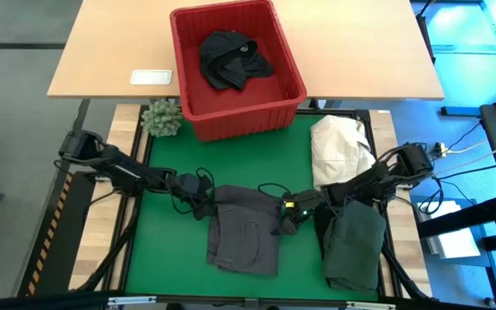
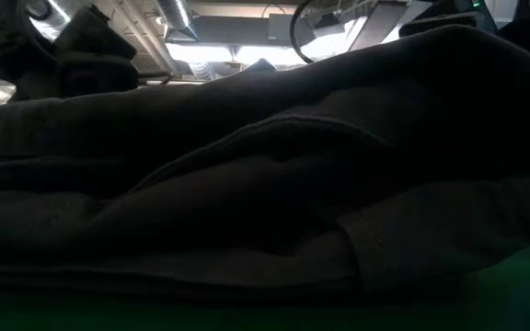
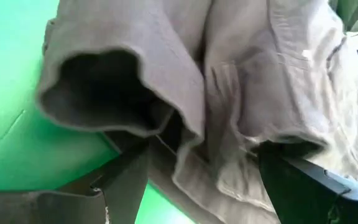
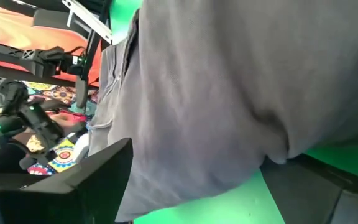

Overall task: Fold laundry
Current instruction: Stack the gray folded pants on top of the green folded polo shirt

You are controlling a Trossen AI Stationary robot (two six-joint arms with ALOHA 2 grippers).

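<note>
High view: a dark grey garment (image 1: 244, 234) is lying folded on the green mat (image 1: 170, 241), near its front edge and about midway along it. The left gripper (image 1: 203, 203) is sitting at the garment's rear left corner, the right gripper (image 1: 288, 217) at its rear right corner, both low over the cloth. A dark green garment (image 1: 354, 244) is lying near the mat's front right corner, and a black garment (image 1: 231, 58) is resting inside the red basket (image 1: 289, 60) at the mat's rear edge.

Low view: the grey garment (image 2: 265, 175) is filling the picture.

Left wrist view: the fingers (image 3: 123, 186) are standing spread, released, with a cuffed opening and folds of grey cloth (image 3: 229, 93) lying just beyond and between them.

Right wrist view: the fingers (image 4: 98, 174) are standing apart, gripping nothing, with the grey cloth (image 4: 216, 106) bulging between them.
</note>
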